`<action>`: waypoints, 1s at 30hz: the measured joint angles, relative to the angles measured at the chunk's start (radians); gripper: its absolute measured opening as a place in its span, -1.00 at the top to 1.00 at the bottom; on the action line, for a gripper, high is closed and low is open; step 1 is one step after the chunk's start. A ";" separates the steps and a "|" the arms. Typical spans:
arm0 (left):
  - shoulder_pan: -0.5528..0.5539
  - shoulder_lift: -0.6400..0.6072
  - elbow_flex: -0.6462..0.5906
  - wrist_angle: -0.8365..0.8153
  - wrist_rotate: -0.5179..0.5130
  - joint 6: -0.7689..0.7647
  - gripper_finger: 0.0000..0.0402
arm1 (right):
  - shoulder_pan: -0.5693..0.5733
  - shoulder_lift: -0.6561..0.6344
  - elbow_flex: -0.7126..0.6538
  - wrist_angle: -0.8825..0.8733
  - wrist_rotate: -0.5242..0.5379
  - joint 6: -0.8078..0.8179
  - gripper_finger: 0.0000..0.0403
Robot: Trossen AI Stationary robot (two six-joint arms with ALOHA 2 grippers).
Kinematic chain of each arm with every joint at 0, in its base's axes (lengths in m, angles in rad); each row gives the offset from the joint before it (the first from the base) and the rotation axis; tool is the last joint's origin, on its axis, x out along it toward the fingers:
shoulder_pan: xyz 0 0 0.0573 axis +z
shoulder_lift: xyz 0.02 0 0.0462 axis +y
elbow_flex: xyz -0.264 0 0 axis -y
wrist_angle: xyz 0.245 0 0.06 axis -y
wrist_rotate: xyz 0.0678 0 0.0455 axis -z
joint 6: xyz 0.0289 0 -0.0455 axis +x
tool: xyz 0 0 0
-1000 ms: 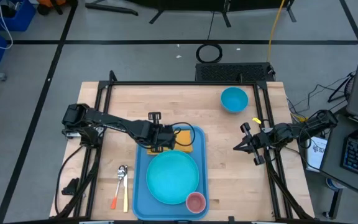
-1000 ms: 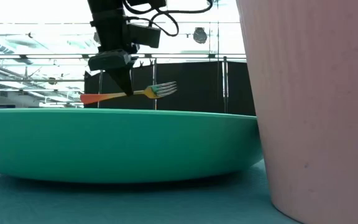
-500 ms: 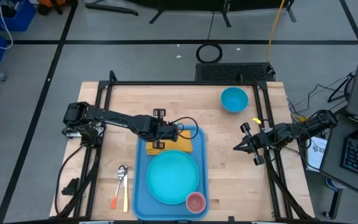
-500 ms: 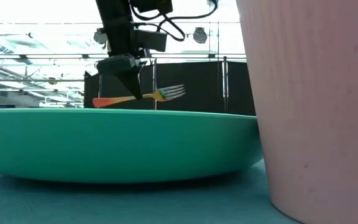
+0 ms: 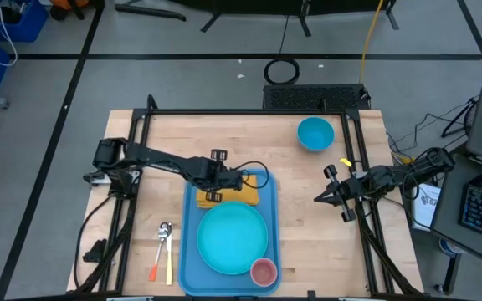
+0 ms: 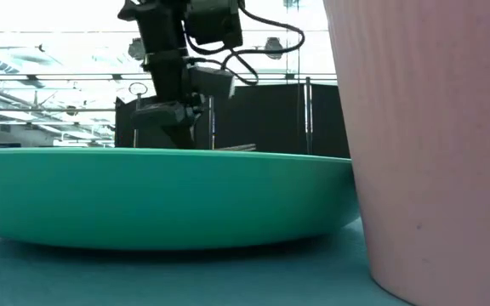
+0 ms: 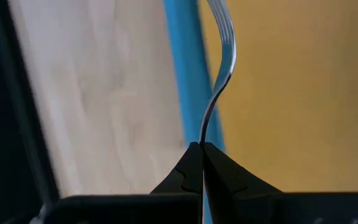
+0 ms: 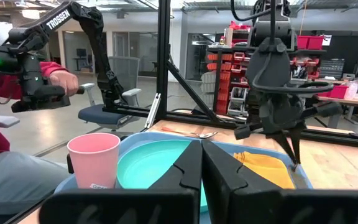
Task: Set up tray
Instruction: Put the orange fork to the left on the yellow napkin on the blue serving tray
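One tray (image 5: 188, 272) (blue), one plate (image 5: 232, 238), one cup (image 5: 263, 271), left end effector (image 5: 217, 194) clenching one fork (image 7: 221, 59), right end effector (image 5: 319, 199) clenched, idle.

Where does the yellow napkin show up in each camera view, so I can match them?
High view: the yellow napkin lies at the tray's far end, partly under the left claw.
Low view: hidden behind the turquoise plate.
Left wrist view: napkin beside the fork.
Right wrist view: napkin right of the plate.
Shared landmark: the tray.

The tray (image 5: 189, 259) is a large, flat blue rectangle with rounded corners and a low rim, lying level toward the table's 6 o'clock edge.
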 joint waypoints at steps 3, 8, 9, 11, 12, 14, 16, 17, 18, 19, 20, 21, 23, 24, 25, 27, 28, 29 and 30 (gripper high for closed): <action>0.001 0.018 0.002 0.038 0.039 0.009 1.00 | 0.000 0.002 0.000 -0.002 0.000 0.000 1.00; 0.001 0.055 0.000 0.047 0.036 0.016 1.00 | 0.000 0.005 0.000 -0.003 0.000 0.000 1.00; 0.001 0.058 0.001 0.053 0.036 0.021 1.00 | 0.000 0.005 0.000 -0.003 0.000 0.000 1.00; 0.001 0.068 0.002 0.052 0.039 0.013 1.00 | 0.000 0.007 0.000 0.001 0.000 0.000 1.00; 0.001 0.073 0.002 0.053 0.038 0.010 1.00 | 0.000 0.008 0.000 0.000 0.000 0.000 1.00; 0.001 0.076 0.002 0.055 0.039 0.004 1.00 | 0.000 0.009 0.000 -0.001 0.000 0.000 1.00; 0.001 0.076 0.002 0.066 0.038 -0.009 1.00 | 0.000 0.012 0.000 -0.001 0.000 0.000 1.00; 0.003 0.076 0.002 0.071 0.039 -0.018 1.00 | 0.000 0.013 0.000 -0.004 0.000 0.000 1.00; 0.006 0.076 0.002 0.075 0.038 -0.026 1.00 | 0.000 0.013 0.000 -0.002 0.000 0.000 1.00; 0.008 0.076 0.002 0.076 0.038 -0.039 1.00 | 0.000 0.013 0.000 0.001 0.000 0.000 1.00; 0.011 0.076 0.002 0.076 0.038 -0.049 1.00 | 0.000 0.013 0.000 0.000 0.000 0.000 1.00; 0.011 0.076 0.002 0.075 0.040 -0.056 1.00 | 0.000 0.014 0.000 -0.002 0.000 0.000 1.00; 0.012 0.076 0.002 0.076 0.040 -0.062 1.00 | 0.000 0.014 0.000 0.000 0.000 0.000 1.00; 0.012 0.076 0.002 0.076 0.041 -0.061 1.00 | 0.000 0.014 0.000 0.000 0.000 0.000 1.00; 0.012 0.076 0.002 0.078 0.042 -0.062 1.00 | 0.000 0.014 0.000 -0.001 0.000 0.000 1.00; 0.012 0.076 0.002 0.094 0.056 -0.068 1.00 | 0.000 0.014 0.000 0.000 0.000 0.000 1.00; 0.011 0.076 0.002 0.099 0.056 -0.074 1.00 | 0.000 0.014 0.000 0.000 0.000 0.000 1.00; 0.011 0.076 0.002 0.102 0.057 -0.074 1.00 | 0.000 0.014 0.000 -0.001 0.000 0.000 1.00; 0.011 0.075 0.002 0.104 0.058 -0.073 1.00 | 0.000 0.014 0.000 0.000 0.000 0.000 1.00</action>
